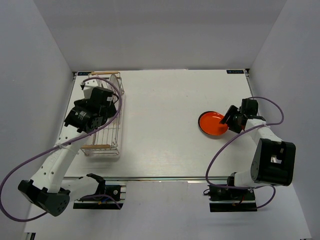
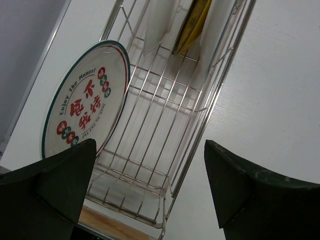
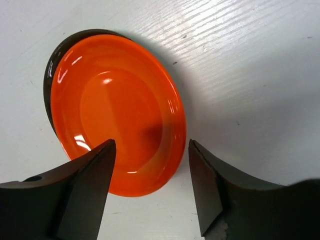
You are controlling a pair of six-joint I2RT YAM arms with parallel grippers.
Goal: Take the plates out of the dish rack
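Observation:
The dish rack [image 1: 103, 136] is a silver wire basket with wooden handles at the table's left. My left gripper [image 1: 106, 102] hovers over it, open and empty; in the left wrist view [image 2: 150, 145] its fingers straddle the rack's right wall [image 2: 197, 125]. A white plate with teal-red rings [image 2: 85, 102] leans on the rack's left side. A yellow-brown plate [image 2: 192, 22] stands between white plates [image 2: 157, 25] at the far end. The orange-red plate [image 1: 211, 122] lies on the table. My right gripper [image 1: 231, 120] is open at its right edge [image 3: 151, 145], one finger over the plate [image 3: 115, 110].
A dark rim [image 3: 54, 62] shows under the orange-red plate's upper left edge. The rack's near wooden handle [image 2: 112, 225] is nearer the table's front edge than my left fingers. White walls close in the table on the left, back and right.

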